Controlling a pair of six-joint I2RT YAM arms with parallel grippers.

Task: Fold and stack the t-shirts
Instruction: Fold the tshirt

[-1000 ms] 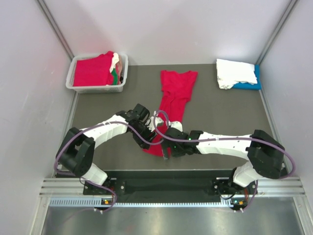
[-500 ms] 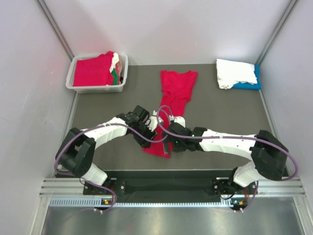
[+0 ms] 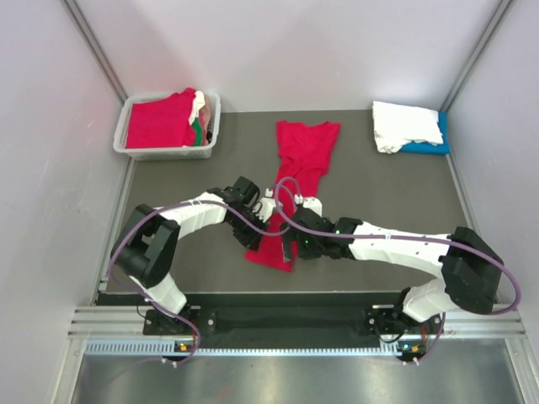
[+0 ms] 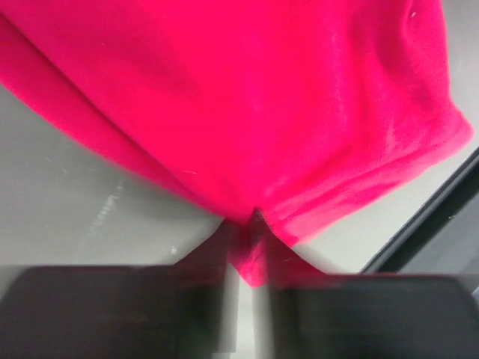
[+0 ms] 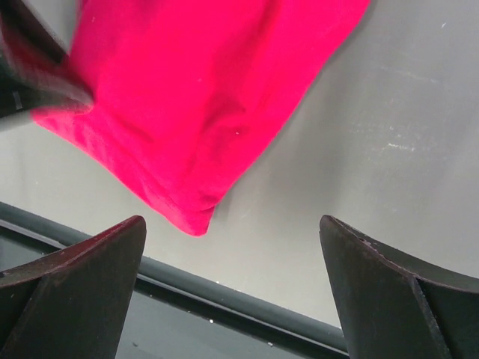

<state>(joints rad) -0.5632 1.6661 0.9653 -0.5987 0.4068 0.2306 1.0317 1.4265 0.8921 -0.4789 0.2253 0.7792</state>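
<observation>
One red t-shirt | left claw pinching its hem | right claw wide open | tub back-left

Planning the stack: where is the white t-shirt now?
In the top view, the white t-shirt lies in the far right corner, atop a blue t-shirt, right of the central red t-shirt.

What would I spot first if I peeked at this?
A long bright red t-shirt lies in the middle of the dark table, with both arms bent over its near end. The left pincer pinches its edge, and the right pincer hangs wide open. A tub holding more red cloth sits at the far left.
</observation>
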